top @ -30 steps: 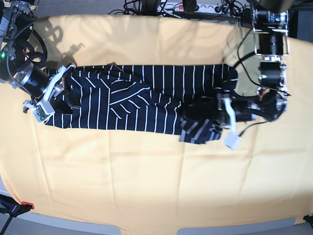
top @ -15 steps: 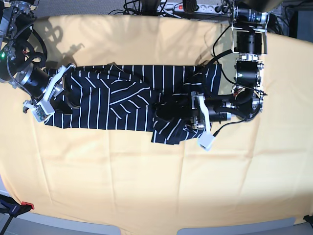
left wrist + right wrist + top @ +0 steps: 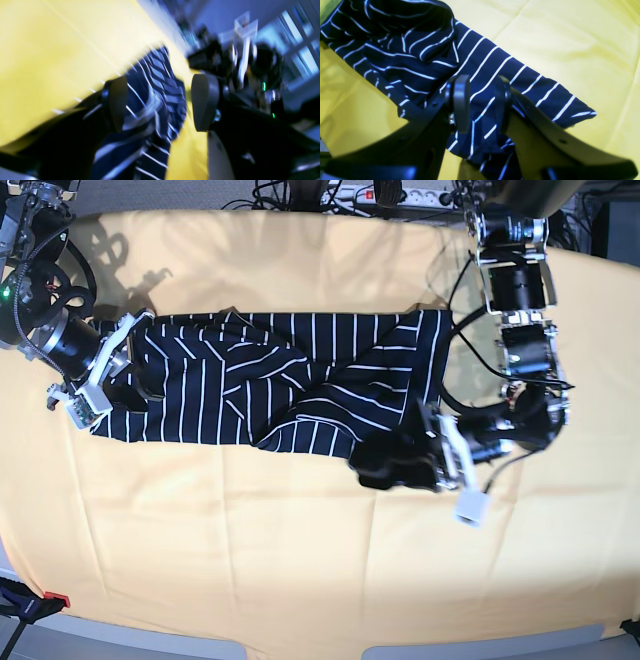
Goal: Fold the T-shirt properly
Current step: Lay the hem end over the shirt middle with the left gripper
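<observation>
While stretched long across the yellow cloth (image 3: 300, 560), lies the T-shirt (image 3: 290, 385), its right end folded back toward the middle in a slanted flap. Left gripper (image 3: 450, 470) low over the near right corner of the shirt, forearm bent down from the far right, jaws spread wide with striped fabric between but not pinched. Right gripper (image 3: 481, 105) angled down on the left end, jaws part-way apart, straddling the fabric; grip cannot be told.
</observation>
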`<state>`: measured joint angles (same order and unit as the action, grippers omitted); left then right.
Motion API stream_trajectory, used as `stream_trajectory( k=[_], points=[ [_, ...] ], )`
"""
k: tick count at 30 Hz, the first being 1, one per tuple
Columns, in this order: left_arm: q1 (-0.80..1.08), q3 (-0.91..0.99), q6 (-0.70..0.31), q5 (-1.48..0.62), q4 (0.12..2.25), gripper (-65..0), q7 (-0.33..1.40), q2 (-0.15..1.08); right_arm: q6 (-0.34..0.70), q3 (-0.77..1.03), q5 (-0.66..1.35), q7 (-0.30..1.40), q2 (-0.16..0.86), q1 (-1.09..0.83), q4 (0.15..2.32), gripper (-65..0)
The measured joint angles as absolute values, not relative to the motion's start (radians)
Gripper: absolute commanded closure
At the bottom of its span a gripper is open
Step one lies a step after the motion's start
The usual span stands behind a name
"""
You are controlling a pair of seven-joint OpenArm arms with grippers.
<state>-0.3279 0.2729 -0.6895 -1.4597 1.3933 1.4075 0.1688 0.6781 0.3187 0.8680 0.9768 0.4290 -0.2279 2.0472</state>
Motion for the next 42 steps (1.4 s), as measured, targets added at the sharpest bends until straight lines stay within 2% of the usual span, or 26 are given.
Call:
stream_trajectory(
  k=[2,5,11,13,16,20,23,27,30,35,38,42],
  points=[
    [-0.342,0.353,-0.692,-1.434,1.394,0.0,1.404,0.178,0.678,0.319,0.870,0.976,0.429,-0.228,2.047,-18.6],
    [-0.337,0.415,-0.691,-1.368,1.394,0.0,1.404,0.213,0.678,0.319,0.869,0.976,0.429,-0.228,2.047,-18.6],
    [-0.253,0.382,-0.691,-1.170,1.393,0.0,1.322,0.255,0.678,0.319,0.871,0.976,0.429,-0.228,2.047,-18.6],
    [-0.229,0.368,-0.640,-1.068,1.392,0.0,1.254,0.255,0.678,0.319,0.871,0.976,0.429,-0.228,2.047,-18.6],
    [-0.204,0.345,-0.628,-1.024,1.392,0.0,1.223,0.256,0.678,0.319,0.871,0.976,0.429,-0.228,2.047,-18.6],
    [-0.197,0.279,-0.625,-1.073,1.392,0.0,1.261,0.261,0.678,0.319,0.871,0.976,0.429,-0.228,2.047,-18.6],
    [-0.200,0.218,-0.685,-1.185,1.393,0.0,1.303,0.261,0.678,0.319,0.871,0.976,0.429,-0.228,2.047,-18.6],
    [-0.197,0.135,-0.690,-1.320,1.393,0.0,1.402,0.264,0.678,0.319,0.871,0.976,0.429,-0.228,2.047,-18.6],
    [-0.197,0.065,-0.690,-1.472,1.393,0.0,1.402,0.263,0.678,0.319,0.871,0.976,0.429,-0.228,2.047,-18.6],
    [-0.201,-0.017,-0.690,-1.459,1.396,0.0,1.407,0.263,0.678,0.319,0.871,0.976,0.429,-0.228,2.047,-18.6],
    [-0.218,0.008,-0.690,-1.457,1.396,0.0,1.413,0.272,0.678,0.319,0.871,0.976,0.429,-0.228,2.047,-18.6],
    [-0.250,0.159,-0.690,-1.459,1.402,0.0,1.372,0.313,0.677,0.319,0.867,0.977,0.429,-0.228,2.047,-18.6]
  ],
)
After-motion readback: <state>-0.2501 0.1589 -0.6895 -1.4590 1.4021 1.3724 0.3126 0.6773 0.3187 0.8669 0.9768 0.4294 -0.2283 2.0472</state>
